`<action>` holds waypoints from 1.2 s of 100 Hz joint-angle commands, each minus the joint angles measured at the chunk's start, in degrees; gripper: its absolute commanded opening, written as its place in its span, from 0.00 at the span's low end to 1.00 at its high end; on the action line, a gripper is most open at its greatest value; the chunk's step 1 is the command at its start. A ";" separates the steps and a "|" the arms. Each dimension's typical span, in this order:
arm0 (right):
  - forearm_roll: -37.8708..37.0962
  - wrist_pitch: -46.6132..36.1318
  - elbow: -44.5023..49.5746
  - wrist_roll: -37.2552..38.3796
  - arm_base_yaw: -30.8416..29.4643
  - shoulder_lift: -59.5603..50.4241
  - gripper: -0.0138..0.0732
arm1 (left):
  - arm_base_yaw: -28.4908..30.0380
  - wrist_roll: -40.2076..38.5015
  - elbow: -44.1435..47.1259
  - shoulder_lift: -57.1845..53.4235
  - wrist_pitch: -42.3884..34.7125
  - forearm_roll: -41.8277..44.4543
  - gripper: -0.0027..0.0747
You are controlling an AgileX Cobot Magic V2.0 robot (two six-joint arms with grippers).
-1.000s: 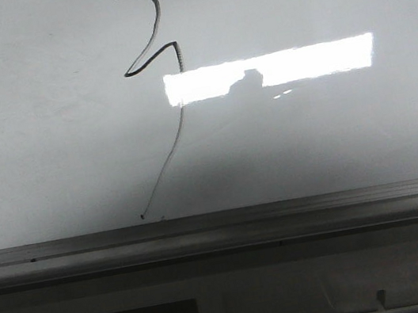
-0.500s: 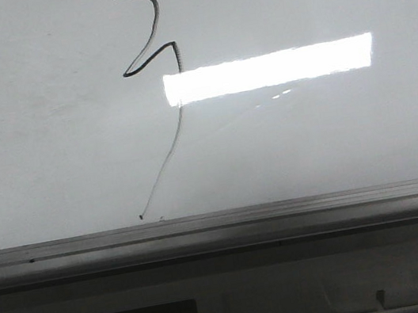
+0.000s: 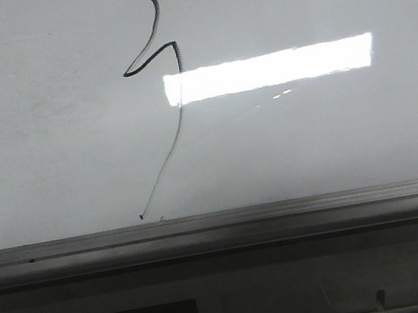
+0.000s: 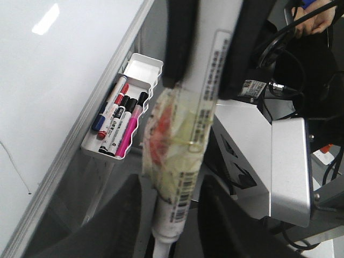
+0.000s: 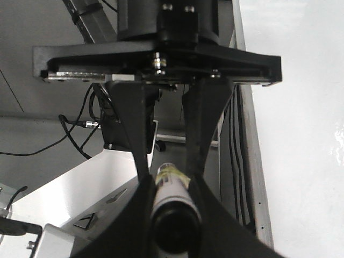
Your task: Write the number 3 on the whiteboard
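On the whiteboard [image 3: 48,151], front view, a black 3 [image 3: 153,61] sits upper left of centre, its tail nearing the frame. Left wrist: fingers [image 4: 129,226] pinch a taped marker [image 4: 180,161]. Right wrist: fingers [image 5: 137,140] pinch a dark-capped marker [image 5: 172,207].

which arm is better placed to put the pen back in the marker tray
Left, probably: the left gripper holds a taped marker with the marker tray close by. The right gripper sees no tray.
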 commanded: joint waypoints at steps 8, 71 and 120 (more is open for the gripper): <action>2.82 -2.63 -1.90 -0.73 0.14 -0.85 0.09 | -0.38 -0.05 -1.85 0.15 -2.41 -2.65 0.08; 1.50 -7.18 -1.78 7.20 -8.49 -8.27 0.74 | -0.38 -15.70 9.42 -2.35 -26.03 4.69 0.01; -7.28 -6.77 9.33 17.56 -21.37 -19.79 0.10 | -0.14 -21.82 16.48 14.02 -59.22 2.72 0.01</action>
